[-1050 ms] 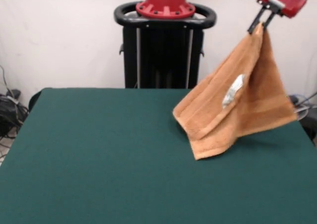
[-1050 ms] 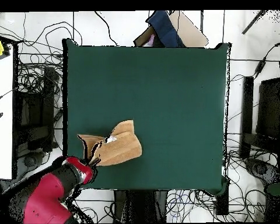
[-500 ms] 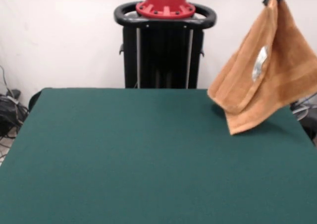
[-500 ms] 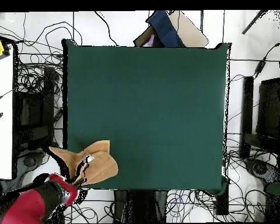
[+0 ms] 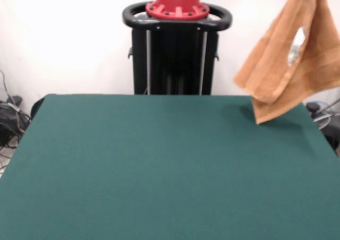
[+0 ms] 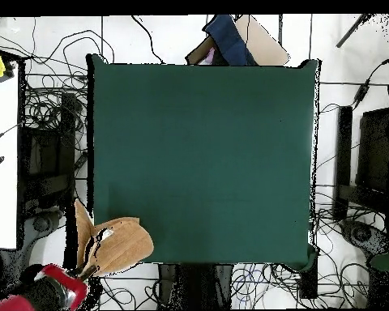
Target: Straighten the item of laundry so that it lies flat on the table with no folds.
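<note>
In the front view, your nearest thing is the bench (image 5: 159, 171), its dark green cover running bare from the near edge back to the far edge. Look further back and to the right: the towel (image 5: 289, 59) hangs in the air above the far right corner of the bench. It droops in a loose fold from a top corner that runs off the top edge of the picture, so you see two layers hanging together. Its lowest corner points down just above the cloth and does not touch it; a faint shadow lies on the green below. A small white label (image 5: 296, 42) shows on the upper part of the towel. Behind the bench, at the middle, stands the black pedestal (image 5: 176, 49) with the red base of the arm (image 5: 178, 1) on top, against a white wall.

From overhead, you find the towel (image 6: 117, 243) at the bench's (image 6: 206, 154) lower left corner, partly over the corner and partly out past the edge above the floor. The red end of the arm (image 6: 48, 290) sits just beside it, off the bench. The tool (image 6: 84, 271) meets the towel there, and you can tell that it is closed on the cloth, since the towel hangs from it. Cables lie on the floor around the bench.
</note>
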